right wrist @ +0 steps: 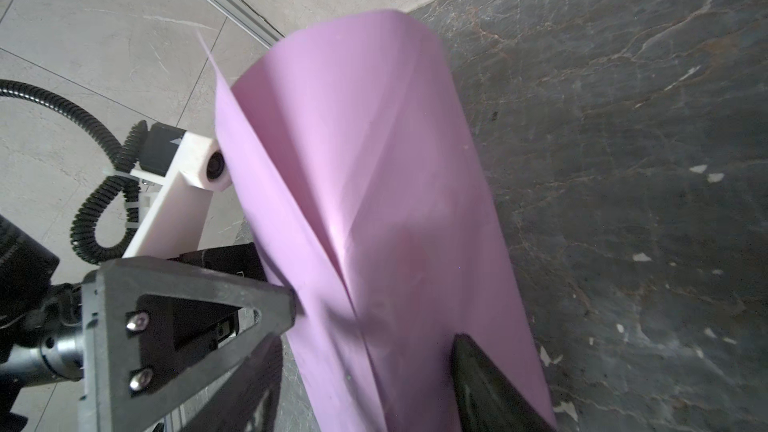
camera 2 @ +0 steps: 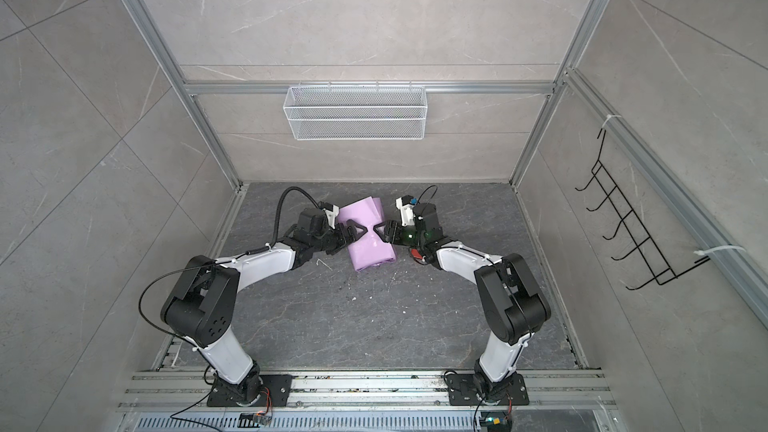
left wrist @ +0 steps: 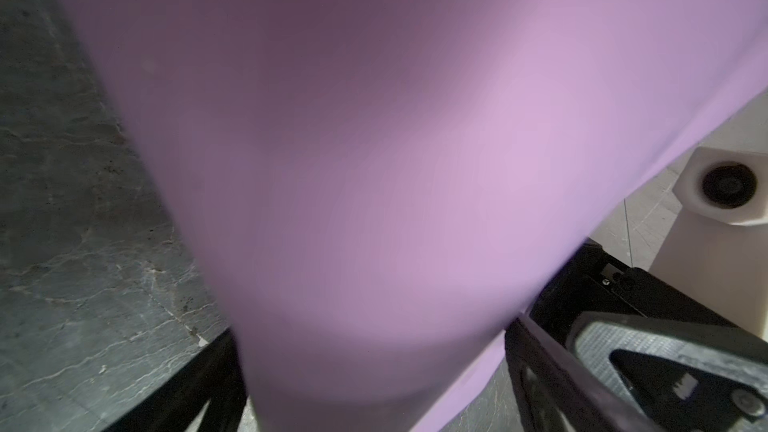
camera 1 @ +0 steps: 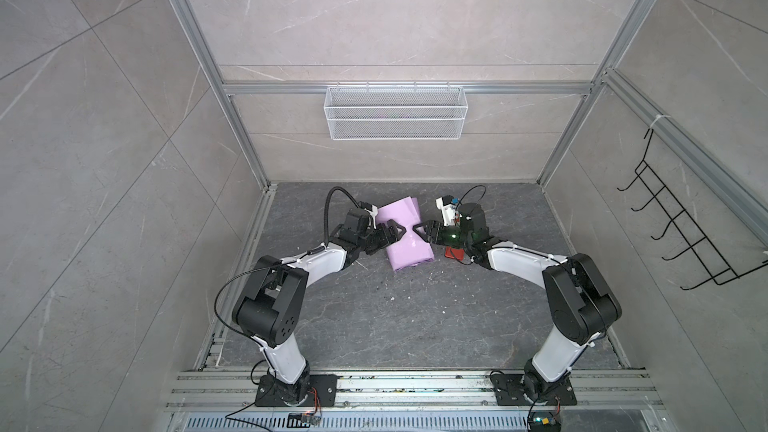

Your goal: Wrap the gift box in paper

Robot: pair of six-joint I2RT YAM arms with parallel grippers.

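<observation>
Toward the far middle of the table (camera 1: 415, 317) lies the paper (camera 1: 399, 214). It is lilac side out and folded over into a smooth, rounded bundle, with one loose edge lapping along the top and a few soft creases. Whatever it covers is hidden.

The left gripper (camera 1: 399, 229) reaches in from the left. Its fingers (left wrist: 648, 351) stand wide apart on either side of the bundle, with a gap showing beside one of them, so nothing is clamped. One fingertip just touches the paper. The right gripper (camera 1: 420, 229) meets the bundle's right edge. Both of its fingers (right wrist: 486, 384) show, one lying over the paper, but its hold cannot be told.

The table is dark grey veined stone with small white flecks. Pale grey marbled walls (camera 1: 395, 14) in an aluminium frame (camera 1: 232, 89) close it in. A white wire basket (camera 1: 395, 112) hangs on the far wall and a black wire rack (camera 1: 685, 238) on the right wall.

The bundle's long axis runs far to near, with the near end swung slightly right.
</observation>
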